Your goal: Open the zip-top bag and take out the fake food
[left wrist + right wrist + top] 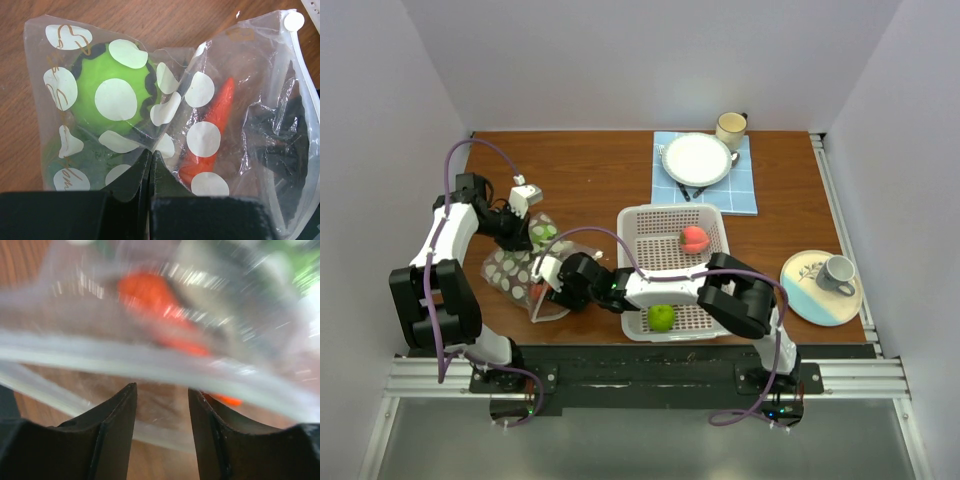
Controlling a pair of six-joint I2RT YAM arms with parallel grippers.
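The zip-top bag (510, 270) lay on the wooden table (590, 175), left of centre in the overhead view, its zip edge turned toward the white basket (672, 214). Fake food remained inside: a green piece (112, 87) and an orange carrot (216, 120) showed through the dotted plastic. The left gripper (150, 167), at the bottom of its wrist view, was clenched on a fold in the bag's middle, apparently to anchor the floppy pouch. The right gripper (162, 410), reaching in from the basket side, had its fingers parted and grasped nothing. It was poised at the zip rim crossing its blurred view, seemingly ready to go in for the carrot. A pink peach (694, 238) and a green apple (662, 317) sat in the basket, likely already removed.
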